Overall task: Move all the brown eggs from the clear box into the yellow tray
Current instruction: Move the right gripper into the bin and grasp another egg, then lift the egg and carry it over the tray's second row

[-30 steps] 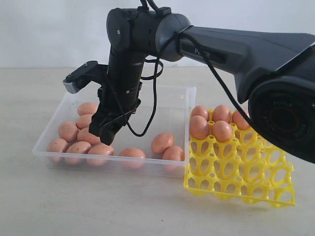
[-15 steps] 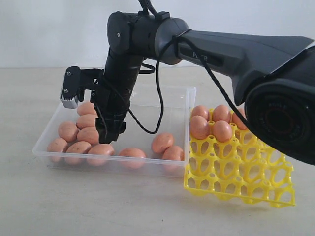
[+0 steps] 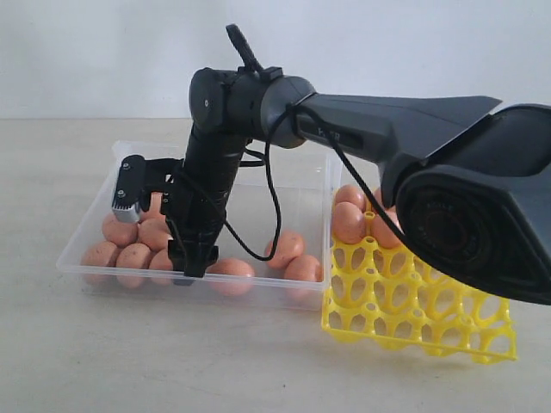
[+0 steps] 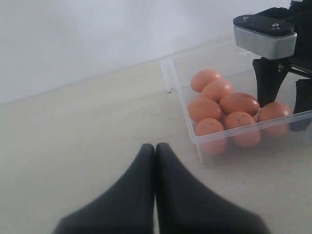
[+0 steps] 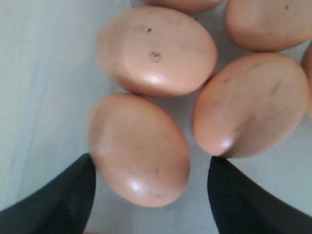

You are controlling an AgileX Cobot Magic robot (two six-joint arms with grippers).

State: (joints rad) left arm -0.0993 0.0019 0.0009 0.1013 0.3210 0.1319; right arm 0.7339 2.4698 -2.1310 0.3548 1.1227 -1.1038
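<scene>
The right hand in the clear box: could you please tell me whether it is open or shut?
Open: the right hand has its fingers spread wide on either side of a brown egg.

Brown eggs (image 3: 285, 249) lie in clear box (image 3: 297, 194), yellow tray (image 3: 413, 318)

A pale beige tabletop (image 3: 86, 361) meets a plain white wall (image 3: 86, 52) behind.

The eggs (image 5: 156, 51) are orange-brown with faint dark speckles. The box (image 3: 297, 185) is clear; the tray (image 3: 413, 344) is a bright yellow lattice. The right pincer (image 5: 151, 163) and left pincer (image 4: 155, 148) are black; the table (image 3: 172, 370) is pale beige.
</scene>
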